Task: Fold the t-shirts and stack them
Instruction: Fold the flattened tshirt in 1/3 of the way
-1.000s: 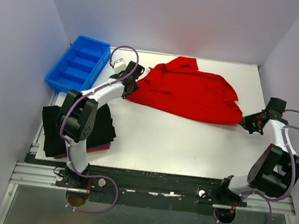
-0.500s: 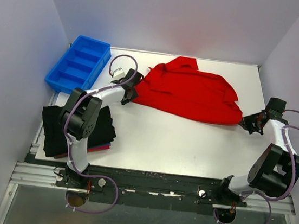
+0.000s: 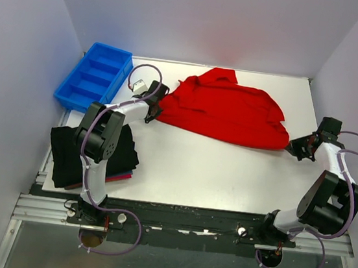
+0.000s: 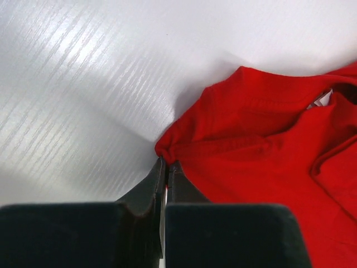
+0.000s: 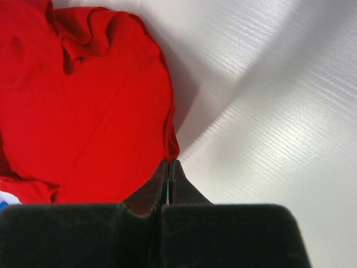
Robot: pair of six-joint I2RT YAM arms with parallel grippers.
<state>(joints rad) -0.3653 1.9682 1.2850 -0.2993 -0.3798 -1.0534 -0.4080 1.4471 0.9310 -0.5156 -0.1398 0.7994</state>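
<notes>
Left gripper (image 4: 166,163) newly, seemingly, on one red t-shirt (image 4: 256,145)

t-shirt (image 3: 227,114) back centre, bin (image 3: 75,103) back left, folded stack (image 3: 65,153) front left

Left arm (image 3: 104,134) covers the folded black t-shirts (image 3: 62,155) (partly).

White ribbed-plastic counter (image 3: 194,168) boxed in by plain pale lavender-grey walls (image 3: 206,20).

The walls rise on the left, far and right sides of the frame, bare and evenly lit. The counter fills the middle and takes soft, streaky glare along its fine grain in the left wrist view. A silver slotted aluminium rail (image 3: 180,229) runs along its near edge, with a dull grey metal sheet (image 3: 175,267) across the bottom.
</notes>
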